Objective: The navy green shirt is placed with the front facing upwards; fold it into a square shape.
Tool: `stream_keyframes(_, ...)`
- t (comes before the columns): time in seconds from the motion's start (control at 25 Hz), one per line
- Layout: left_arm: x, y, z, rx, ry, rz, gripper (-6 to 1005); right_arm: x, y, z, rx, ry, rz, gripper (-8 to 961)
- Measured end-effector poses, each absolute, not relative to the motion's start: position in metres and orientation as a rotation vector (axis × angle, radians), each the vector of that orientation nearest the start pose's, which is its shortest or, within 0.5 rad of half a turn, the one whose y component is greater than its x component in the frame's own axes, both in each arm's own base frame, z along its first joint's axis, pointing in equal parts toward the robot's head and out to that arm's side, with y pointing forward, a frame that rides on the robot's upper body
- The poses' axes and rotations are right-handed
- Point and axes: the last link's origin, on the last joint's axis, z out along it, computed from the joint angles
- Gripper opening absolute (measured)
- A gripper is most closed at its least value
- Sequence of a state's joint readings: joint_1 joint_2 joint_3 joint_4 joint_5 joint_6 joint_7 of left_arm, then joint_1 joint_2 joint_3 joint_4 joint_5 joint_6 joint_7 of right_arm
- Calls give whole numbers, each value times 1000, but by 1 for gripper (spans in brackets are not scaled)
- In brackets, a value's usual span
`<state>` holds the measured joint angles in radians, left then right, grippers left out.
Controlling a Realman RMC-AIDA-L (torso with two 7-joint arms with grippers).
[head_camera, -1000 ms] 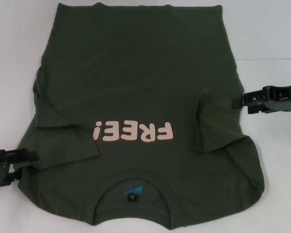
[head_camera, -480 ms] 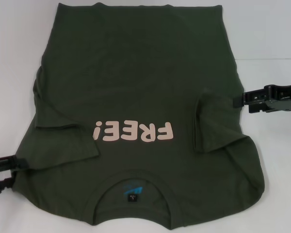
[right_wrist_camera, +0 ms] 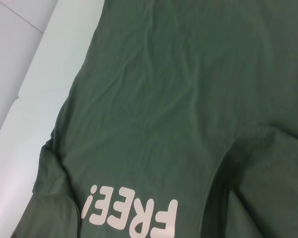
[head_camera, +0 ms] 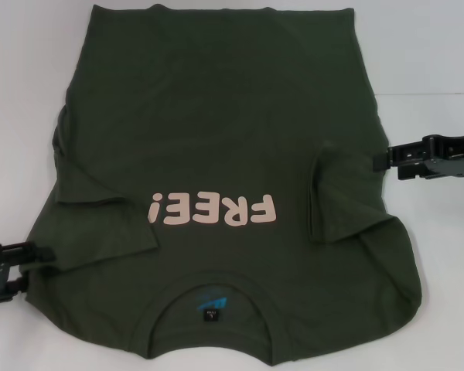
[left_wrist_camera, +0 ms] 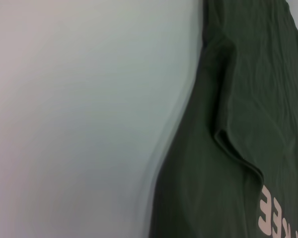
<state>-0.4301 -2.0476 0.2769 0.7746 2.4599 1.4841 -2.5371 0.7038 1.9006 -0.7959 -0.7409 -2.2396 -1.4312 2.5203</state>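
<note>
The left gripper (head_camera: pixel 27 255) sits low at the left edge of the head view, its tips right at the shirt's left border near the shoulder. Whether it has cloth between its tips cannot be told.

The navy green shirt (head_camera: pixel 216 139) lies flat, front up, on the white table (head_camera: pixel 433 46), filling the middle of the view. Its collar is nearest the robot and its hem is farthest away. The pink "FREE!" lettering (head_camera: pixel 213 210) reads upside down from the head camera, and a blue neck label (head_camera: pixel 211 303) shows inside the collar. Both sleeves are folded inward onto the chest: the left sleeve (head_camera: pixel 100 224) beside the lettering and the right sleeve (head_camera: pixel 336 197) on the other side.

The right gripper (head_camera: pixel 383 161) reaches in from the right, its tips at the shirt's right edge beside the folded sleeve. Its grip cannot be told either.
</note>
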Motion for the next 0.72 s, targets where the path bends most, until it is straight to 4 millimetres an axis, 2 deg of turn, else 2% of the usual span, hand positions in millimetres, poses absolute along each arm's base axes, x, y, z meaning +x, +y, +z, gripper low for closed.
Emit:
stream_keyframes(0.24,-367,300,55,2075,2704,721,704,256,401,68,-2250,1715,342,681)
stream_keyframes(0.56,-365,302,56,2104,2688,707,659,258,398,73,-2258,1721,369,675)
stream_keyframes(0.64,-366,302,56,2108,2689,706,437,258,397,74,-2260,1722,375,674)
stream_keyframes(0.72,-366,301,57,2111,2692,706,357,259,396,75,-2262,1724,381,672)
